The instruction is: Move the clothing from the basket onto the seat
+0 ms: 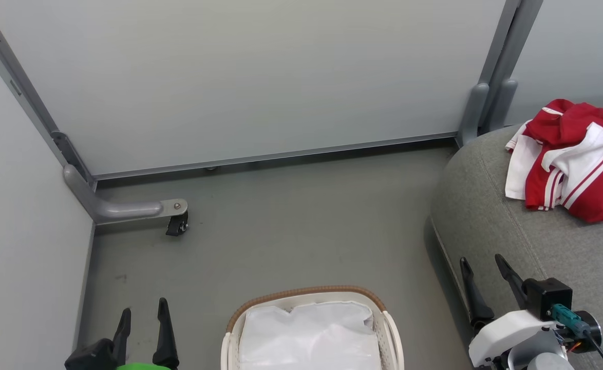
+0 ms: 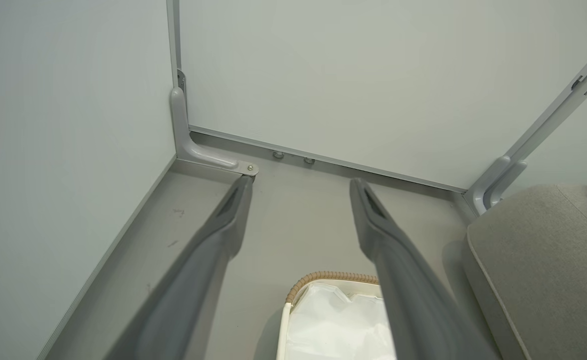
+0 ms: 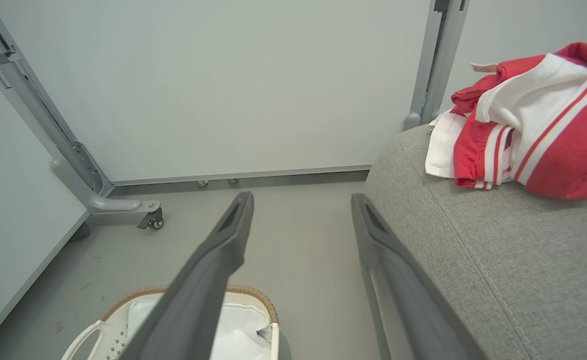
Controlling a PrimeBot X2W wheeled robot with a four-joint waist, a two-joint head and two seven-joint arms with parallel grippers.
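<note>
We saw the clothing (image 1: pixel 576 164) upper right on the seat (image 1: pixel 486 210); our left gripper (image 1: pixel 144 307) and right gripper (image 1: pixel 482 259) had spread jaws.

I see a pale grey partition panel (image 1: pixel 240 77) straight ahead and a side panel (image 1: pixel 19 246) on the left, both in grey metal frames. A bracket foot (image 1: pixel 127 209) with a small black caster (image 1: pixel 177 225) rests on the grey floor (image 1: pixel 291 231).

clothing (image 1: pixel 573 164): red, white stripes | seat (image 1: pixel 486 216): grey woven | basket (image 1: pixel 391 329): off-white, brown rim
</note>
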